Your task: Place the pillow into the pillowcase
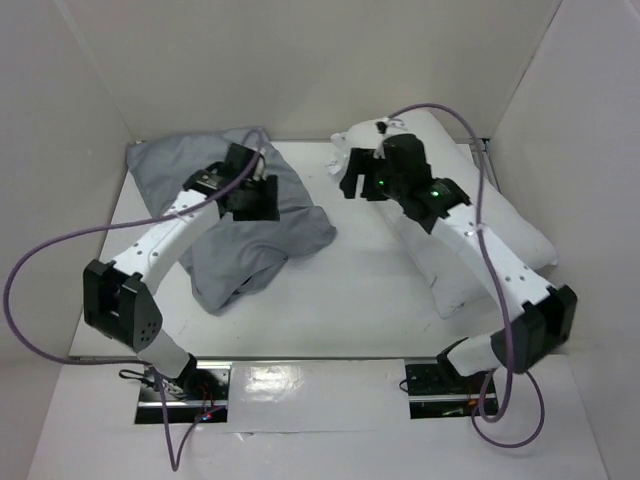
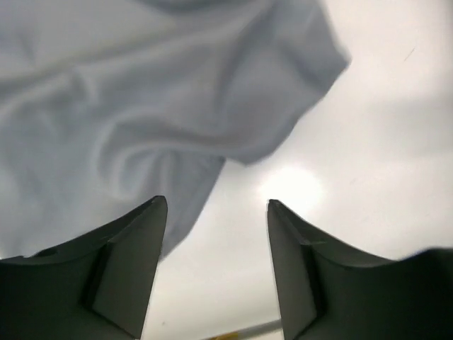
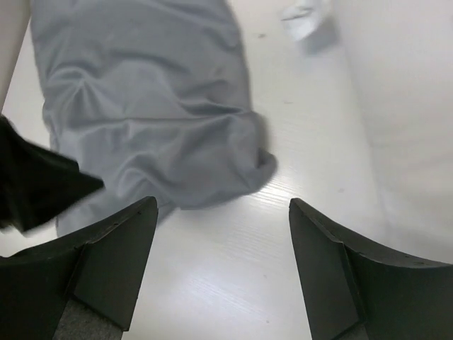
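The grey pillowcase (image 1: 250, 240) lay crumpled on the left half of the white table (image 1: 350, 290), with one end against the back wall panel (image 1: 300, 60) and the other bunched toward the near edge. The white pillow (image 1: 525, 240) lay along the right side, close to the right wall, angled from the far corner toward the front. A bare strip of table separated the two, so they did not touch.

The left gripper (image 1: 255, 198) hung over the pillowcase's middle, and its arm covered part of the cloth in the overhead view. In its wrist view, the left gripper (image 2: 216, 205) had its jaws spread wide with nothing between them, above the cloth's folded edge (image 2: 141, 106) and the bare tabletop (image 2: 368, 142).

The right gripper (image 1: 350, 178) was poised over the gap near the pillow's far end, with its arm stretched across the pillow. In its wrist view, the right gripper (image 3: 223, 205) also had its jaws wide apart and empty. The pillowcase (image 3: 148, 106) was on the left there, the pillow (image 3: 403, 106) on the right, and a small white seam tag (image 3: 303, 18) at the top. The left arm's black end (image 3: 32, 184) intruded at the left edge.

Purple cables (image 1: 40, 260) looped off both arms.
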Controlling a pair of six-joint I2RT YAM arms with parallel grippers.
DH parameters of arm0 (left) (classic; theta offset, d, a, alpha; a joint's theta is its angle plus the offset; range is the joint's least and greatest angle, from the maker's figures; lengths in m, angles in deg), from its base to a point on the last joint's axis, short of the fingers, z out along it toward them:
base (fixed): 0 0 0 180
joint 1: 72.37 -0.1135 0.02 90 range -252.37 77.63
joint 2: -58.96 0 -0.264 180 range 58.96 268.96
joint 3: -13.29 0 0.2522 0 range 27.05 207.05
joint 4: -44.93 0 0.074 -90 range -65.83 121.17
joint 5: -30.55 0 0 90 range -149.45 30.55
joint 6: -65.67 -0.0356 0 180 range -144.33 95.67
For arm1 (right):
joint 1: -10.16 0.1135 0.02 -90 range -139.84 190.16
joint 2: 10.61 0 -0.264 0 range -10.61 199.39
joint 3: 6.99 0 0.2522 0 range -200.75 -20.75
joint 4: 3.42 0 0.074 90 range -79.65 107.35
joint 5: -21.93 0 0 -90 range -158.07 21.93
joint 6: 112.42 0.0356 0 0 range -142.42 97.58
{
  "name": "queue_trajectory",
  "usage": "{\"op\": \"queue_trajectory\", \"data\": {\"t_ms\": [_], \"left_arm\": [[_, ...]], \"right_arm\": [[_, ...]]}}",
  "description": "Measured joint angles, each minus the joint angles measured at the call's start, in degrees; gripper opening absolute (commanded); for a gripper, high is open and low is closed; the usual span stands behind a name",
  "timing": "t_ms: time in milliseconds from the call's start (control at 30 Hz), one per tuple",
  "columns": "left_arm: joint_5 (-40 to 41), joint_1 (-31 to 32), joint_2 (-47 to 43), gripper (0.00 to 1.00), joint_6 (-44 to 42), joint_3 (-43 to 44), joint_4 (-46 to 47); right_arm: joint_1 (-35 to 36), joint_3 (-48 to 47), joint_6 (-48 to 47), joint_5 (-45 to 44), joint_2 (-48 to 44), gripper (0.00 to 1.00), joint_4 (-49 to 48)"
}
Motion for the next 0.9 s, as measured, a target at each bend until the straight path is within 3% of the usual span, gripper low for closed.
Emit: {"op": "queue_trajectory", "data": {"t_ms": [100, 300, 567, 733, 867, 900], "left_arm": [[4.7, 8.17, 3.58, 0.9, -2.21, -2.56, -0.72], [17.88, 21.57, 17.35, 0.92, -3.1, -1.38, -3.28], [29.83, 22.36, 24.9, 0.85, -2.99, 2.8, -4.35], [33.73, 21.2, 28.63, 0.72, -2.89, 5.46, -4.07], [34.6, 20.55, 29.24, 0.49, -3.13, 6.43, -4.15], [34.64, 20.46, 29.24, 0.32, -3.19, 6.8, -4.04]], "right_arm": [[-4.09, 5.38, 0.46, -1.86, -7.13, 0.85, 1.25], [-9.9, 10.99, 0.72, -2.86, -11.08, 0.86, 5.73], [-11.26, 11.93, 0.74, -1.86, -11.3, 0.86, 6.99], [-11.43, 11.93, 0.74, -1.62, -11.45, 0.86, 6.99], [-11.85, 11.93, 0.74, -1.55, -11.47, 0.84, 6.99], [-11.87, 11.93, 0.76, -1.57, -11.47, 0.84, 6.99]]}}
